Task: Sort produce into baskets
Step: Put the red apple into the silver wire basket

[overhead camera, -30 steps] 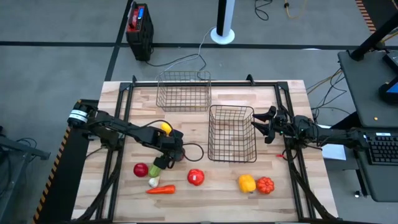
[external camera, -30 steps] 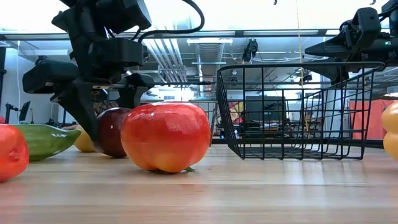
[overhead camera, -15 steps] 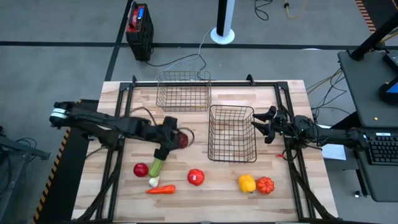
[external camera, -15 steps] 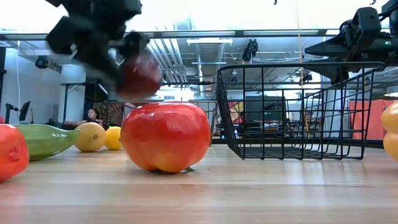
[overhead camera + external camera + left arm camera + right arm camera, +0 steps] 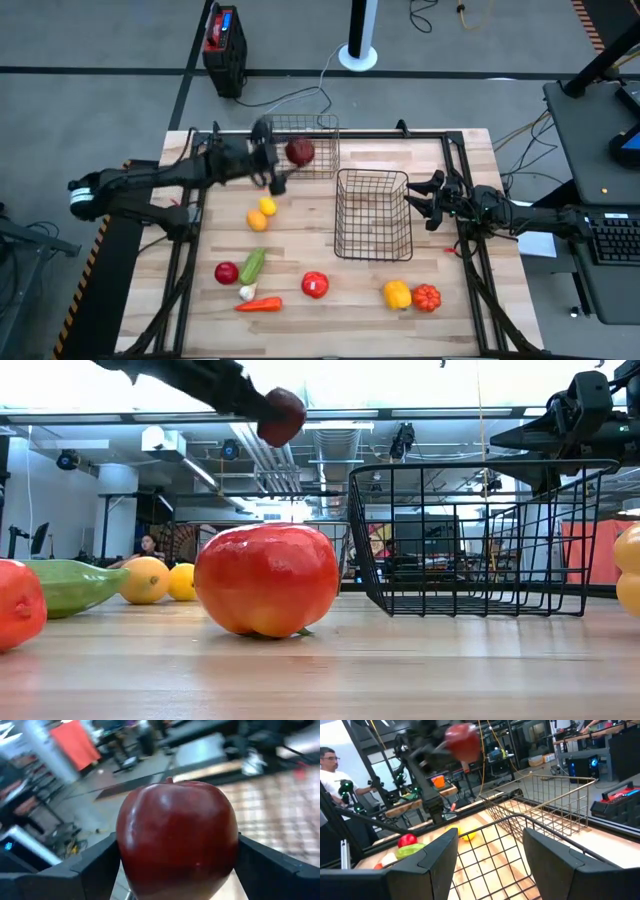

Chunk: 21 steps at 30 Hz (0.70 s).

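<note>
1 dark red apple [image 5: 299, 152], clamped in the left gripper [image 5: 286, 160], has risen from the table to the far basket [image 5: 296, 146]; a drop looks close. Right gripper [image 5: 420, 201], fingers apart, waits beside the near basket [image 5: 373, 214].

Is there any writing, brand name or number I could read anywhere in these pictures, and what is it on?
None can be read.
Red-and-black box on the floor beyond the table: whatever marks it bears are too small to make out.
Dark red apple held in the left tool: no sticker or label.
Wire baskets: no tags.
Room behind, low view: no legible signs.
</note>
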{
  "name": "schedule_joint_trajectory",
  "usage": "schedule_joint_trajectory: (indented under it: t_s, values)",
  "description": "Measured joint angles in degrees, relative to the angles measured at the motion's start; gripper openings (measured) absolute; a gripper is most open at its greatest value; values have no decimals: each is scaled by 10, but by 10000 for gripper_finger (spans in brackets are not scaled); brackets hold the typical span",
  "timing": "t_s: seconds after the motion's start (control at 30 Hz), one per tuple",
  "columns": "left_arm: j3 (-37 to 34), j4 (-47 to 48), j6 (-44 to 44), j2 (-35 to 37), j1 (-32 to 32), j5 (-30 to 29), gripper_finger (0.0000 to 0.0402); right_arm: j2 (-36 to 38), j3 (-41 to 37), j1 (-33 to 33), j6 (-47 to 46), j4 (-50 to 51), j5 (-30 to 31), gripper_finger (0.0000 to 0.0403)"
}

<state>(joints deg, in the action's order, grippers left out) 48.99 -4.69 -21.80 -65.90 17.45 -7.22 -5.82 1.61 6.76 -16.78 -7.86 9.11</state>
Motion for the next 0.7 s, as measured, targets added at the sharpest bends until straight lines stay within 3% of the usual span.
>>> schedule_joint_trajectory:
  t_s: [0.1, 0.3, 0.5, 0.7]
  values:
    - [1, -28, 63, -29, 67, 10, 319, 0, 0, 0, 3, -2, 0, 215]
    - [21, 31, 147, -87, 168, 16, 320, 0, 0, 0, 3, -1, 0, 215]
    - [69, 106, 160, -144, 194, 33, 320, 0, 0, 0, 9, -1, 8, 215]
    - [166, 305, 134, -216, 200, -25, 320, 0, 0, 0, 9, 1, 16, 215]
